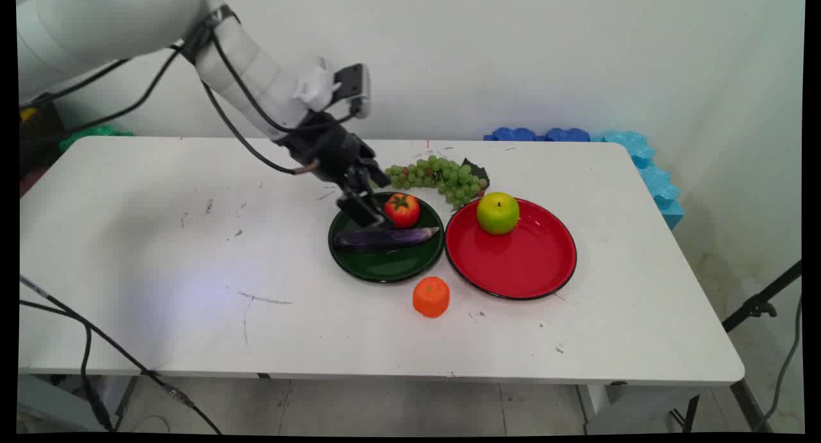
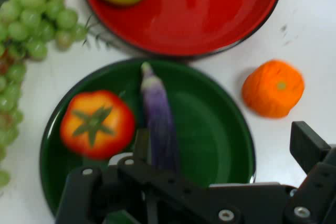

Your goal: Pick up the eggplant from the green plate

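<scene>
Main view, left to right: black two-finger gripper [image 1: 369,213] hangs over the round dark-green plate's [image 1: 385,271] left rim at frame centre, fingers spread. Just right of it lies the glossy purple eggplant [image 1: 385,238], long axis left-right, with the red tomato [image 1: 403,210] above.

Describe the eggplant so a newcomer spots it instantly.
On the white table sit two plates side by side; take the green plate, left of the red plate. The eggplant lies across it beside a tomato: the only long, purple thing there.
</scene>
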Motion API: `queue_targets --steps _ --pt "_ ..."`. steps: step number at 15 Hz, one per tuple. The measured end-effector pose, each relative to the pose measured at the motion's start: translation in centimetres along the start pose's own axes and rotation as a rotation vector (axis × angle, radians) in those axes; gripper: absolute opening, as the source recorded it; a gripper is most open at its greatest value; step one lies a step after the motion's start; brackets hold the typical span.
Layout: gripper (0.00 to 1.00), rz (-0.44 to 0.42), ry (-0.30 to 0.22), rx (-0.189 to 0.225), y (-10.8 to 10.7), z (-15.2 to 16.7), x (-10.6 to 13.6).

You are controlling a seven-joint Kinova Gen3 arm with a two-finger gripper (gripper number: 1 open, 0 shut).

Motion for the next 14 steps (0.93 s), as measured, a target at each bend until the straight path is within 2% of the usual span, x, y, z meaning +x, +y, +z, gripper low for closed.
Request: queue_targets --steps 5,8,14 --pt "1.0 -0.016 -0.069 0.016 -2.2 -1.0 -2.5" --pt "1.0 -0.046 -0.106 0.022 -3.0 0.0 -3.7" --pt "1.0 -0.085 -0.133 0.047 -3.8 2.8 -4.8"
